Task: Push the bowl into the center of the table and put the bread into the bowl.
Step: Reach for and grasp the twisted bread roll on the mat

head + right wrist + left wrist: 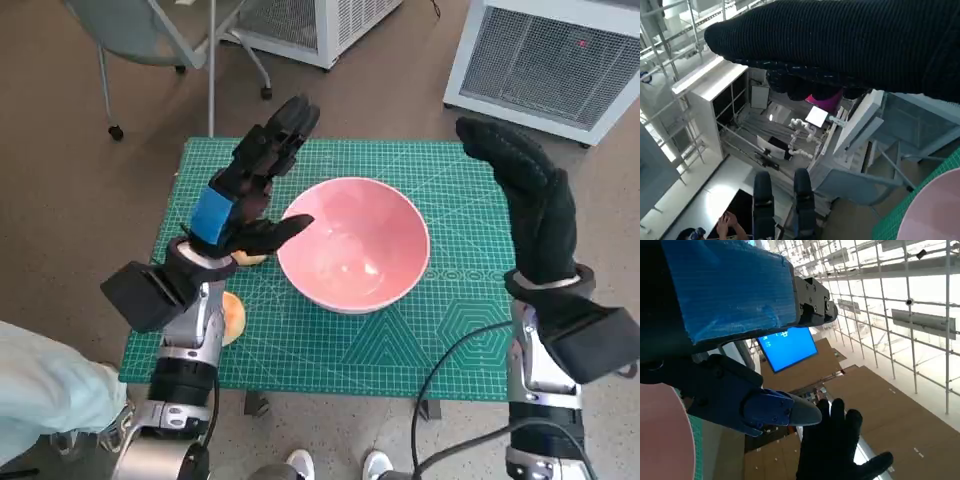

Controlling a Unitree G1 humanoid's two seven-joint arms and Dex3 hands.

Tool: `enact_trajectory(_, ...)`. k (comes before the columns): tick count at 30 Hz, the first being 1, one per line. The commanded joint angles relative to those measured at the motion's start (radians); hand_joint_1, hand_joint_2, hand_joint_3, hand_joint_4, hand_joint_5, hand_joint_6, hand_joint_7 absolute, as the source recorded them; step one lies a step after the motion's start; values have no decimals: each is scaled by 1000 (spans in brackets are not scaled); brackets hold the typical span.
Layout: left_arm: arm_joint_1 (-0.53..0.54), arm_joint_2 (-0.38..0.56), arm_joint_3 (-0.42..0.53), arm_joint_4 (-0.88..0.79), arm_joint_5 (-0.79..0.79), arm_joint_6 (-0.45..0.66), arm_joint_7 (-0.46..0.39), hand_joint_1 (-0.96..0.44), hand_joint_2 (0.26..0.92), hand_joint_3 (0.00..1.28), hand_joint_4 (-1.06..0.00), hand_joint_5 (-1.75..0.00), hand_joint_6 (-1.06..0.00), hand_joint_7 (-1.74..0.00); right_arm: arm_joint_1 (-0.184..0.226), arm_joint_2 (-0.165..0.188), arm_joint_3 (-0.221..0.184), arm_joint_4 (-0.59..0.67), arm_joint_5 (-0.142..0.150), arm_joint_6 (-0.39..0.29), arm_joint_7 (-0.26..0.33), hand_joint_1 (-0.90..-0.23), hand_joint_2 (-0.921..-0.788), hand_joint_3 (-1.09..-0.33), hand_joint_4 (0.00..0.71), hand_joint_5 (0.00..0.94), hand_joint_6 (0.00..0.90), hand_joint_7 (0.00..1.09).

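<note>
Bowl (354,243) sits mid-table, rigid, slick. Bread (231,316) at 8 o'clock, soft, light; pinch its sides. Left hand (245,190), right hand (528,205) both spread, empty.

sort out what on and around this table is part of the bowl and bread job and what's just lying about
Part of the job:
pink bowl
bread, partly hidden under the left forearm
left hand
right hand
green mat

Just about:
chair
white grille units
shoes
</note>
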Motion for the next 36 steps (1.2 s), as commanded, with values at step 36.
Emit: enact_trajectory(36,77,481,-75,-467,647,699,-39,-279,750,1,-62,0,-249,-31,-26,0,29,19,18,63,18,-665,-921,-735,210,0,3,553)
